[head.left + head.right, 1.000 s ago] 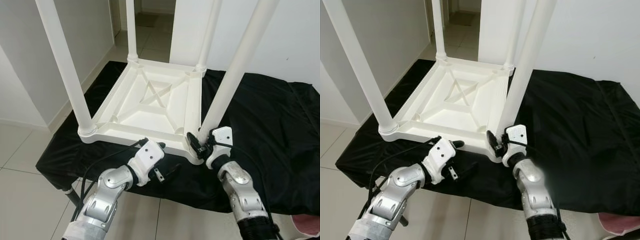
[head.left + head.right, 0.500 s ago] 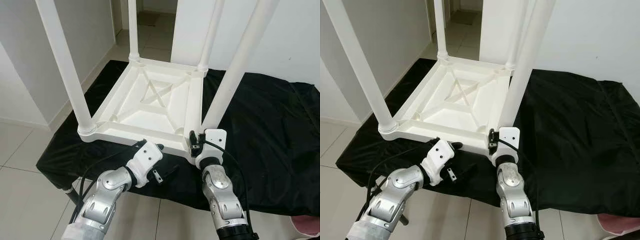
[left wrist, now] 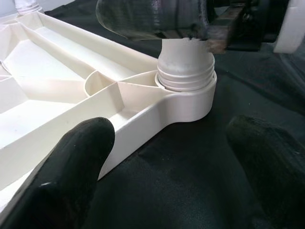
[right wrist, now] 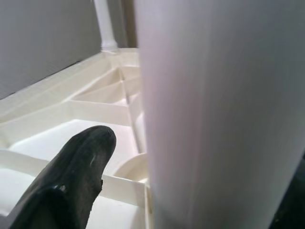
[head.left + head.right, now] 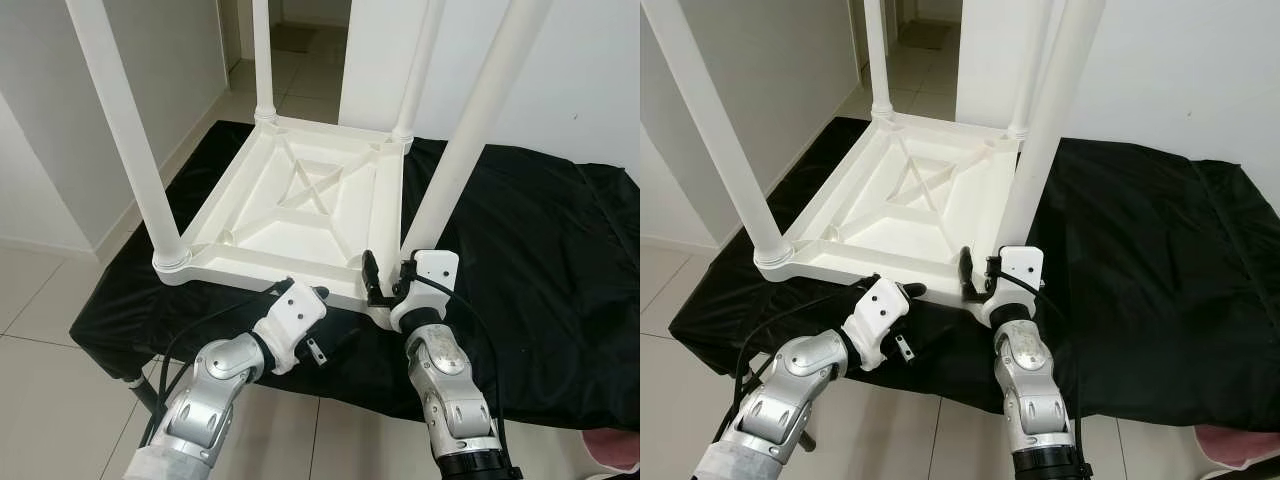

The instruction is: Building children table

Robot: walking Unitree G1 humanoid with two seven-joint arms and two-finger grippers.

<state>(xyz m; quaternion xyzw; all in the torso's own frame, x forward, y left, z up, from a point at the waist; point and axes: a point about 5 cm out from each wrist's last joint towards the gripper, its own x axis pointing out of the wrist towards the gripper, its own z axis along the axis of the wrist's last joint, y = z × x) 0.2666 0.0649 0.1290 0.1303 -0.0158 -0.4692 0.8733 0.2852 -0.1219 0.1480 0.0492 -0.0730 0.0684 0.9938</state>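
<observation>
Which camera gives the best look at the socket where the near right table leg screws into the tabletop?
The left wrist view: the threaded socket sits unobstructed between the left gripper fingers, its ridged collar clear. In the eye views the right gripper partly hides it. The right wrist view gives mostly the table leg, none of the socket.

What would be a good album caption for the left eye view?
Right gripper at the near leg of an upturned white table on black cloth; left gripper waits nearby.

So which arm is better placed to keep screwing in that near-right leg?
Right, probably: the right gripper brackets the near-right leg at its socket. The left gripper hovers open above the black cloth.
</observation>
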